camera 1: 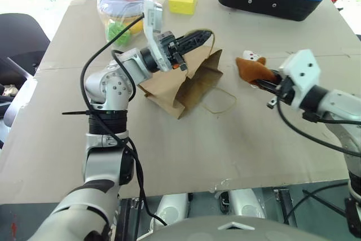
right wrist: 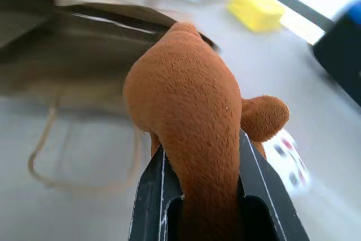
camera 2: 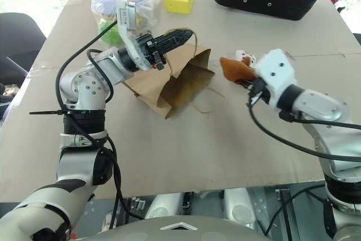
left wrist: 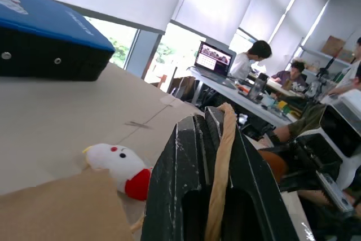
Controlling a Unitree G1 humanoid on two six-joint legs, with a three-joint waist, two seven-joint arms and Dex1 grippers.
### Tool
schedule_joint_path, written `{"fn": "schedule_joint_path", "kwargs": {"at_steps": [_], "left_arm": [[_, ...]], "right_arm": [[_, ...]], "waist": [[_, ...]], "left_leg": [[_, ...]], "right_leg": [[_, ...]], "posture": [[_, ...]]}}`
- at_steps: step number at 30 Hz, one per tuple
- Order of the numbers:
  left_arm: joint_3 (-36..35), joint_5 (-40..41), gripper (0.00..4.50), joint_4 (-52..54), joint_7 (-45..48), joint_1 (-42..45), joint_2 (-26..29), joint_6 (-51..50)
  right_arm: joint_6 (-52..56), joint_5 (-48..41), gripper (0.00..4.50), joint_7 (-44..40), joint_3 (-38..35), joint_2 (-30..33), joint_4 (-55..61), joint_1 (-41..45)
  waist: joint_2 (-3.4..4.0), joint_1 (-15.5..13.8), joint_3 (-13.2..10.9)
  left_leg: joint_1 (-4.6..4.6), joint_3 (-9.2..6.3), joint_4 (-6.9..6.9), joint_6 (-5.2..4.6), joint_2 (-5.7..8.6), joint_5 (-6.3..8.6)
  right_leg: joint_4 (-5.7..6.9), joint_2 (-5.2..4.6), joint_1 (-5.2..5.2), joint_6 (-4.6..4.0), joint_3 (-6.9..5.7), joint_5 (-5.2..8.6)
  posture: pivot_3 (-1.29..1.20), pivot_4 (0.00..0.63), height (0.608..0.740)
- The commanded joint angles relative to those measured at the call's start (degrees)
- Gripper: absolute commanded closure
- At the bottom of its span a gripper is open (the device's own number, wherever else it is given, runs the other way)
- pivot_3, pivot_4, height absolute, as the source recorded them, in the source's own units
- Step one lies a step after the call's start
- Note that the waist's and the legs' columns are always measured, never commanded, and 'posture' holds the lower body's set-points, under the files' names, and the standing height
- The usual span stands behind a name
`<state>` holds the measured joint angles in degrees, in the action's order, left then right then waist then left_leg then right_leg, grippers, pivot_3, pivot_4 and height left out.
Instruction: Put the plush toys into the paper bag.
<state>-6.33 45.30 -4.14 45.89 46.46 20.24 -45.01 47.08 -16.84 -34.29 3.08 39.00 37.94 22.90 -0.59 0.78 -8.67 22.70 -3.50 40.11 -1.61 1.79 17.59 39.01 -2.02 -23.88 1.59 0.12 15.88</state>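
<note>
Now the left pincer (camera 1: 204,36) is clenched on a string handle (left wrist: 221,162) of the paper bag (camera 1: 186,80) on the tabletop (camera 1: 225,145), while the right pincer (right wrist: 206,156) grasps the brown plush toy (right wrist: 186,117) beside the bag's mouth; the white chicken toy (left wrist: 121,165) lies nearby.

We see silver-grey metal arms with round screwed joint housings and black bands. Black cables loop loosely along both arms. The left end effector (camera 1: 194,40) has dark ribbed fingers behind a white bracket; the right end effector (camera 1: 269,83) sits behind a white blocky housing.
</note>
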Motion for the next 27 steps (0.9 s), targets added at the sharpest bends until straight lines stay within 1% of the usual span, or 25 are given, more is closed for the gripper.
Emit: {"fn": "schedule_joint_path", "kwargs": {"at_steps": [1, 4, 7, 10, 11, 13, 14, 15, 16, 17, 19, 20, 24, 27], "left_arm": [[-1.6, 2.7, 4.50, 3.2, -1.4, 2.4, -1.2, -1.0], [-2.9, 4.8, 4.50, 3.4, -3.5, 3.5, -2.9, -2.4], [-2.6, 5.4, 4.50, 4.7, -4.0, 3.1, -3.5, -3.3], [-1.8, 5.6, 4.50, 5.9, -4.1, 2.0, -3.7, -3.8], [-1.8, 5.9, 4.50, 6.3, -4.4, 1.5, -4.0, -4.1], [-1.8, 6.1, 4.50, 6.8, -4.8, 0.9, -4.5, -4.6], [-1.7, 6.1, 4.50, 7.1, -5.1, 0.5, -4.8, -4.8], [-1.6, 6.2, 4.50, 7.7, -5.3, -0.2, -5.0, -5.0], [-1.6, 6.4, 4.50, 8.3, -5.6, -0.9, -5.0, -5.3], [-1.7, 6.4, 4.50, 8.8, -5.9, -1.5, -5.0, -5.4], [-1.9, 6.0, 4.50, 9.1, -6.4, -2.5, -4.7, -5.1], [-2.3, 5.8, 4.50, 9.0, -6.8, -2.8, -4.4, -4.8], [-3.5, 5.8, 4.50, 8.4, -7.7, -3.2, -3.7, -4.3], [-5.4, 6.1, 4.50, 6.5, -7.7, -2.2, -1.8, -4.3]], "right_arm": [[-3.6, 4.0, 4.44, -1.7, 7.9, -0.3, -3.9, 6.7], [-9.4, 10.7, 4.44, -4.2, 17.6, 0.0, -10.7, 11.0], [-15.5, 15.3, 4.44, -5.2, 23.7, -3.2, -18.4, 13.9], [-21.4, 17.6, 4.44, -5.7, 26.7, -8.3, -25.7, 17.0], [-25.9, 19.1, 4.44, -4.9, 27.7, -11.3, -30.9, 19.0], [-32.5, 21.5, 4.44, -4.2, 28.6, -14.8, -38.0, 21.2], [-34.2, 21.0, 4.44, -6.1, 28.7, -16.3, -42.0, 22.5], [-37.2, 21.3, 4.03, -7.1, 28.6, -17.6, -46.4, 24.1], [-39.0, 20.8, 3.78, -7.8, 27.9, -19.1, -50.0, 25.5], [-40.7, 20.9, 3.35, -7.7, 27.2, -20.0, -52.4, 26.4], [-43.6, 22.2, 2.36, -7.1, 26.2, -20.0, -53.6, 27.1], [-42.9, 21.8, 2.05, -8.1, 25.4, -18.9, -51.3, 26.0], [-39.5, 20.1, 2.05, -10.5, 22.3, -16.0, -43.6, 21.9], [-32.2, 17.3, 2.05, -12.2, 18.5, -12.8, -33.1, 16.9]], "waist": [[0.00, -0.1, 0.0], [0.00, -0.2, 0.0], [-0.01, 0.0, 0.0], [0.00, 0.2, 0.0], [0.00, 0.4, 0.0], [0.00, 0.6, 0.0], [0.00, 0.7, 0.0], [0.00, 0.7, 0.0], [-0.01, 0.7, 0.0], [-0.01, 0.8, 0.0], [-0.01, 0.8, 0.0], [-0.01, 0.8, 0.0], [-0.01, 1.0, 0.0], [-0.01, 1.0, 0.0]], "left_leg": [[0.01, 0.01, 0.00, 0.00, 0.01, 0.00], [0.05, -0.01, 0.06, 0.00, 0.02, 0.00], [0.07, 0.00, 0.07, 0.01, 0.03, 0.00], [0.07, 0.02, 0.07, 0.02, 0.03, -0.01], [0.07, 0.01, 0.07, 0.03, 0.03, -0.02], [0.04, 0.00, 0.06, 0.07, 0.03, -0.04], [0.03, 0.00, 0.06, 0.09, 0.03, -0.05], [0.03, -0.03, 0.06, 0.10, 0.03, -0.06], [0.03, -0.03, 0.06, 0.10, 0.03, -0.06], [0.05, -0.07, 0.07, 0.10, 0.04, -0.06], [0.04, -0.08, 0.07, 0.10, 0.06, -0.06], [0.04, -0.10, 0.07, 0.10, 0.06, -0.06], [0.07, -0.12, 0.06, 0.10, 0.06, -0.06], [0.06, -0.17, 0.05, 0.11, 0.05, -0.06]], "right_leg": [[-0.01, -0.01, 0.00, 0.00, 0.00, 0.00], [-0.05, -0.04, 0.00, 0.00, -0.04, 0.00], [-0.09, -0.04, 0.00, 0.00, -0.03, 0.00], [-0.07, -0.04, -0.03, 0.00, -0.01, 0.00], [-0.06, -0.03, -0.05, 0.00, 0.00, 0.00], [-0.03, 0.00, -0.06, 0.00, 0.04, 0.00], [-0.02, 0.00, -0.06, 0.00, 0.03, 0.00], [-0.03, 0.00, -0.06, 0.00, 0.01, 0.00], [-0.03, 0.00, -0.05, 0.00, 0.01, 0.00], [-0.07, -0.02, -0.04, 0.00, -0.04, 0.00], [-0.07, -0.05, -0.03, 0.00, -0.05, 0.00], [-0.08, -0.05, -0.02, 0.00, -0.07, 0.00], [-0.09, -0.08, -0.03, 0.00, -0.09, 0.00], [-0.06, -0.07, -0.03, 0.00, -0.10, 0.00]], "posture": [[0.00, 0.150, 0.740], [0.00, 0.150, 0.740], [0.00, 0.150, 0.740], [0.00, 0.150, 0.740], [0.00, 0.150, 0.740], [0.00, 0.150, 0.740], [0.00, 0.150, 0.740], [0.00, 0.150, 0.740], [0.00, 0.150, 0.740], [0.00, 0.150, 0.740], [0.00, 0.150, 0.740], [0.00, 0.150, 0.740], [0.00, 0.150, 0.740], [0.00, 0.150, 0.740]]}}
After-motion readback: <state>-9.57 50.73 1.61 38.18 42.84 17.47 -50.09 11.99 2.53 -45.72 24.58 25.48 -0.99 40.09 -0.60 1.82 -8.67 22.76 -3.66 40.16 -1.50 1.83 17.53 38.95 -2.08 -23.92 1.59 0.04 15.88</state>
